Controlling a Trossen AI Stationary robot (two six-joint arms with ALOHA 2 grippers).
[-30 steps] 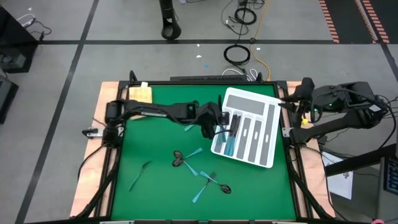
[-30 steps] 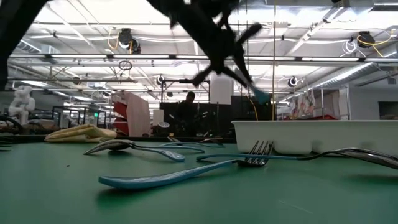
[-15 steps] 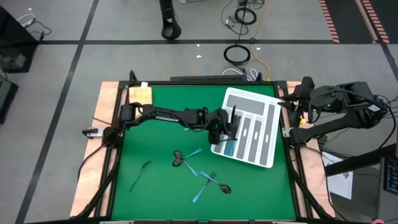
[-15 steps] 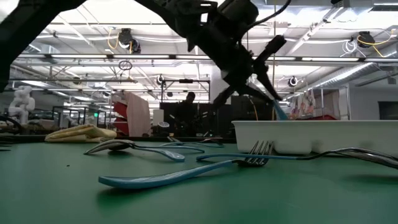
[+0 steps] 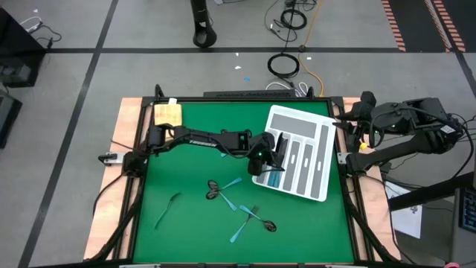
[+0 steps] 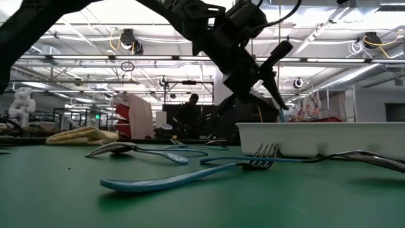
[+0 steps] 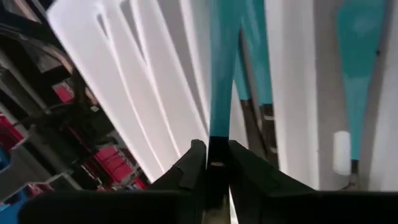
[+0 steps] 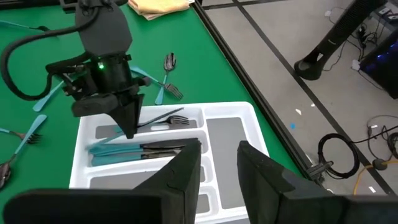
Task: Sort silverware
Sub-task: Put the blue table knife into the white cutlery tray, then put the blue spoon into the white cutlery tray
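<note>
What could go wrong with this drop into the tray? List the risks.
1. The left gripper pinches the middle of a light-blue utensil over the white tray; it could swing and land across a divider.
2. That compartment already holds utensils, so the piece may rest crooked on top.
3. The gripper hangs close to the tray and might nudge it.

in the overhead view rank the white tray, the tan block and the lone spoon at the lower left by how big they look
Largest to smallest:
1. White tray, by far.
2. Tan block, a broader patch.
3. Lone spoon, about as long as the block but much thinner.
</note>
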